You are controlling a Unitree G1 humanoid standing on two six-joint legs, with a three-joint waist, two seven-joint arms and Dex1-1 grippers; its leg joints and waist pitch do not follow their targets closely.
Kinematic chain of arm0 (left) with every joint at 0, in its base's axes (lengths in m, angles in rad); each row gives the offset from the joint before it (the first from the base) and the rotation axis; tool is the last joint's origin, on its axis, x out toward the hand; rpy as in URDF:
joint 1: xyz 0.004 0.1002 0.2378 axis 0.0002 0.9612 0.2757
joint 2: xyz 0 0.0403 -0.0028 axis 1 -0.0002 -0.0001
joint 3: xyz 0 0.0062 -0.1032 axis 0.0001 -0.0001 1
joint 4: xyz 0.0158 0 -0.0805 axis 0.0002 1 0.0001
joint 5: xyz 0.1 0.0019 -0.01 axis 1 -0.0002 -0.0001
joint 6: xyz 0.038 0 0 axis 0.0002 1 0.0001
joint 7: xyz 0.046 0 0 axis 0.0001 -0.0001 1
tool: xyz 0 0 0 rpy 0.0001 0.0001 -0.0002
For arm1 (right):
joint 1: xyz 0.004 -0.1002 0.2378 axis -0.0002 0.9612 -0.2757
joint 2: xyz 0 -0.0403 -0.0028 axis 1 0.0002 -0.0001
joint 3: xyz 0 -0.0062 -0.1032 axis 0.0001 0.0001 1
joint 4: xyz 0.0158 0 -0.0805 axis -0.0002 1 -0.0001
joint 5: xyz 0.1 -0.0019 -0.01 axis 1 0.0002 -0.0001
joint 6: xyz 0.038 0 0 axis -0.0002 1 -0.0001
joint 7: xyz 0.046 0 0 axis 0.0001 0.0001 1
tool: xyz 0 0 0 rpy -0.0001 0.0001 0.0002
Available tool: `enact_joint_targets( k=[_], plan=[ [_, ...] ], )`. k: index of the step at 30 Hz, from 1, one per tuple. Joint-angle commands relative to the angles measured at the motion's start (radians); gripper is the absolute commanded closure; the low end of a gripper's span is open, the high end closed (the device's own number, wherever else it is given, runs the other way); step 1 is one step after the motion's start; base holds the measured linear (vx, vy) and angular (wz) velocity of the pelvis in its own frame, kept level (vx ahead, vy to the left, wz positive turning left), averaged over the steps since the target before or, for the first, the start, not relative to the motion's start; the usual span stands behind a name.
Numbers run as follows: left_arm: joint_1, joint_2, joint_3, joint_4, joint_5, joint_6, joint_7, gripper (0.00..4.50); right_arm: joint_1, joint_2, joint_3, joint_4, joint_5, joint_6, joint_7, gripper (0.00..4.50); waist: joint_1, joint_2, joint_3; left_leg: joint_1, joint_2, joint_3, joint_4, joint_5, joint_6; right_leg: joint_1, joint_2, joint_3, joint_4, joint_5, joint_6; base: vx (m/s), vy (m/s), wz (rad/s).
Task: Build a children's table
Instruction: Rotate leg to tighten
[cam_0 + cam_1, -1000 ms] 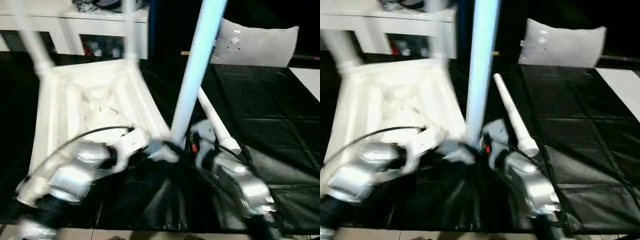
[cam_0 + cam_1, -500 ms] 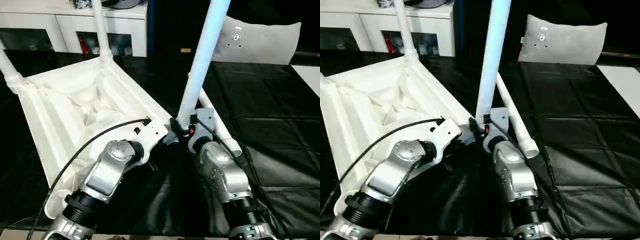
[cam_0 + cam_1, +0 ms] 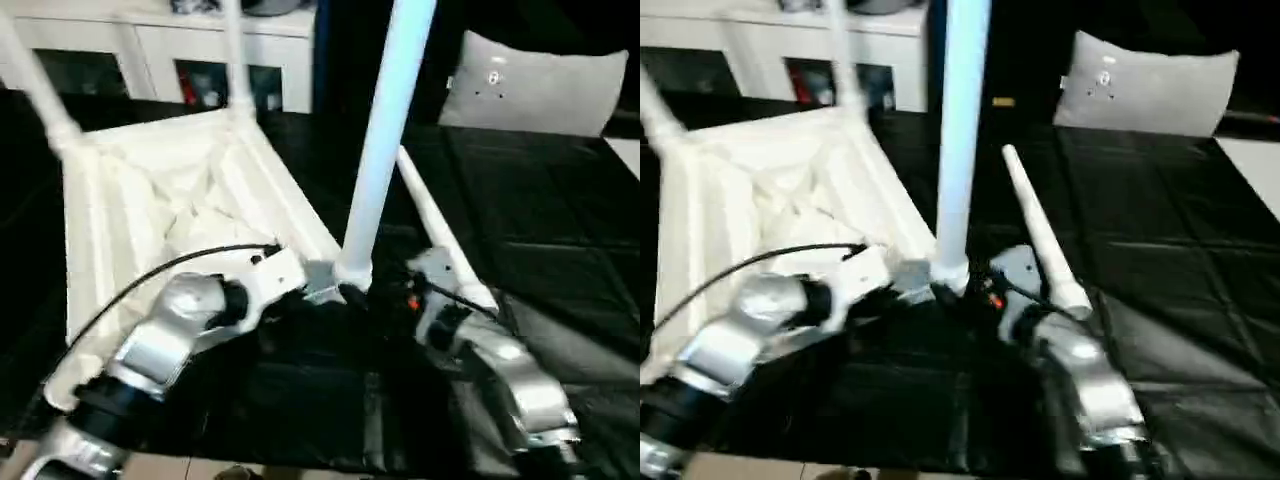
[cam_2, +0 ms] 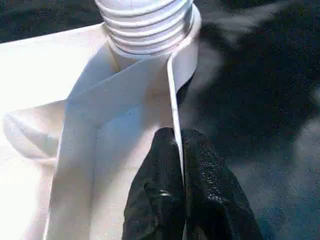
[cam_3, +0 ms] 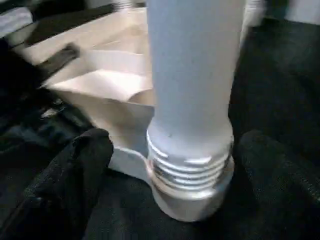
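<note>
The children's table top (image 3: pixel 170 200) lies upside down on the black mat, ribbed underside up. Two legs (image 3: pixel 235 60) stand in its far corners. A third leg (image 3: pixel 385 130) stands upright in the near right corner socket (image 4: pixel 185 55), its threaded end (image 5: pixel 192 170) partly showing above the socket. My left gripper (image 4: pixel 181 165) is shut on the top's thin rim wall just beside that socket. My right gripper (image 5: pixel 177 150) is open, with one finger (image 5: pixel 75 165) on each side of the leg's base and apart from it. A loose leg (image 3: pixel 440 240) lies on the mat to the right.
A grey-white pillow (image 3: pixel 540 85) leans at the back right. A white cabinet (image 3: pixel 150 50) with glass doors stands behind the table top. The black mat (image 3: pixel 540 200) stretches to the right, with pale floor (image 3: pixel 625 150) beyond its edge.
My right gripper's fingers have spread wider and come off the upright leg's base. My left gripper stays shut on the rim. The head view has shifted.
</note>
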Motion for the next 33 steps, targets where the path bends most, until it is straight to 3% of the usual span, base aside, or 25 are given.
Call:
enact_joint_targets(
  k=[1, 6, 8, 11, 14, 21, 33],
  plan=[
    [-0.009, 0.020, -0.032, -0.021, -0.025, -0.089, -0.113, 4.50, -0.007, -0.039, 0.006, -0.013, 0.005, -0.012, 0.069, 0.05, 0.001, 0.007, -0.067, 0.020, 0.044, -0.011, -0.062, -0.167, 0.034, 0.041, -0.075, 0.050, -0.074, -0.061, -0.210, 0.000, 0.000, 0.00],
    [-0.015, 0.079, -0.067, 0.014, -0.041, -0.187, -0.238, 4.50, -0.060, -0.109, 0.048, 0.012, 0.015, -0.017, 0.200, 0.05, 0.013, 0.009, -0.068, 0.021, 0.046, -0.010, -0.059, -0.156, 0.041, 0.039, -0.076, 0.049, -0.067, -0.027, -0.226, 0.000, 0.000, 0.00],
    [-0.024, 0.094, -0.081, 0.028, -0.044, -0.230, -0.280, 4.50, -0.099, -0.132, 0.090, 0.057, -0.015, -0.051, 0.262, 0.05, 0.014, 0.006, -0.068, 0.021, 0.046, -0.009, -0.059, -0.165, 0.038, 0.038, -0.078, 0.049, -0.067, -0.039, -0.232, 0.000, 0.000, 0.00],
    [-0.030, 0.107, -0.091, 0.030, -0.036, -0.250, -0.297, 4.50, -0.108, -0.136, 0.106, 0.068, -0.019, -0.058, 0.287, 0.05, 0.018, 0.008, -0.067, 0.023, 0.047, -0.009, -0.060, -0.172, 0.030, 0.038, -0.078, 0.050, -0.066, -0.053, -0.233, 0.000, 0.000, 0.00],
    [-0.040, 0.113, -0.091, 0.038, -0.031, -0.271, -0.319, 4.50, -0.118, -0.129, 0.120, 0.088, -0.015, -0.055, 0.309, 0.32, 0.020, 0.004, -0.071, 0.020, 0.046, -0.010, -0.059, -0.153, 0.033, 0.042, -0.078, 0.048, -0.061, -0.023, -0.235, 0.000, 0.000, 0.00],
    [-0.058, 0.116, -0.092, 0.065, -0.034, -0.308, -0.337, 4.50, -0.127, -0.125, 0.141, 0.121, -0.013, -0.065, 0.339, 1.06, 0.018, 0.006, -0.071, 0.020, 0.046, -0.010, -0.058, -0.170, 0.024, 0.042, -0.079, 0.048, -0.063, -0.055, -0.236, 0.000, 0.000, 0.00],
    [-0.071, 0.109, -0.090, 0.099, -0.031, -0.333, -0.344, 4.50, -0.127, -0.121, 0.154, 0.138, -0.012, -0.049, 0.348, 1.75, 0.020, 0.007, -0.074, 0.021, 0.046, -0.010, -0.055, -0.163, 0.023, 0.043, -0.078, 0.047, -0.059, -0.032, -0.246, 0.000, 0.000, 0.00]
  ],
)
